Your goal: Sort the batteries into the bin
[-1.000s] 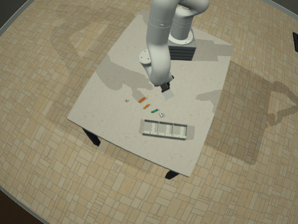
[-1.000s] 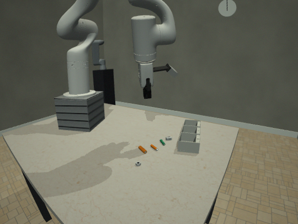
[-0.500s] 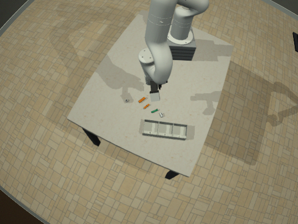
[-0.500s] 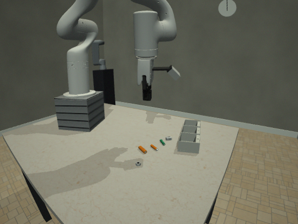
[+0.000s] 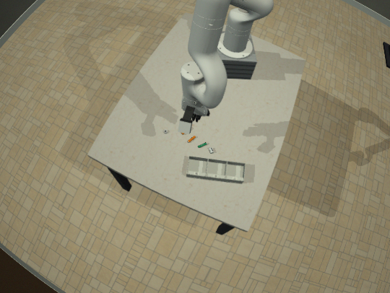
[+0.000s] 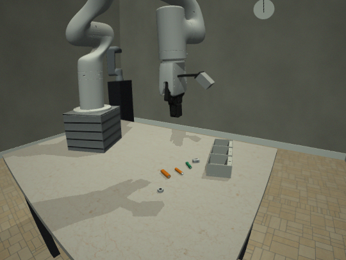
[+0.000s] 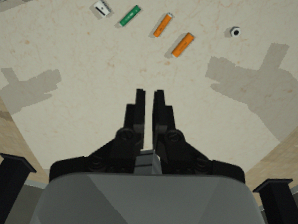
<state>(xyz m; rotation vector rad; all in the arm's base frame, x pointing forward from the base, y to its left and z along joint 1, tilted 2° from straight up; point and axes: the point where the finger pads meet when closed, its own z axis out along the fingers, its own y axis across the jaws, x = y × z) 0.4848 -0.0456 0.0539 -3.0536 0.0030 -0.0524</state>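
Note:
My gripper (image 6: 175, 112) is slightly open, holds nothing and hangs high above the table, also seen in the wrist view (image 7: 148, 96). Below it a row of small things lies on the table: a thick orange battery (image 6: 165, 173), a thinner orange battery (image 6: 179, 171), a green battery (image 6: 188, 165) and a small grey-white piece (image 6: 195, 160). The wrist view shows them as well: the thick orange battery (image 7: 182, 44), the thinner orange one (image 7: 162, 24), the green one (image 7: 129, 15) and the grey-white piece (image 7: 101, 8). A grey bin with three compartments (image 6: 220, 157) stands just beyond the row. I cannot read its marks.
A small round metal piece (image 6: 160, 190) lies apart from the row, nearer the table's front. The arm's dark stacked base (image 6: 92, 132) stands at the back left. In the overhead view the bin (image 5: 215, 169) sits near the table's front edge.

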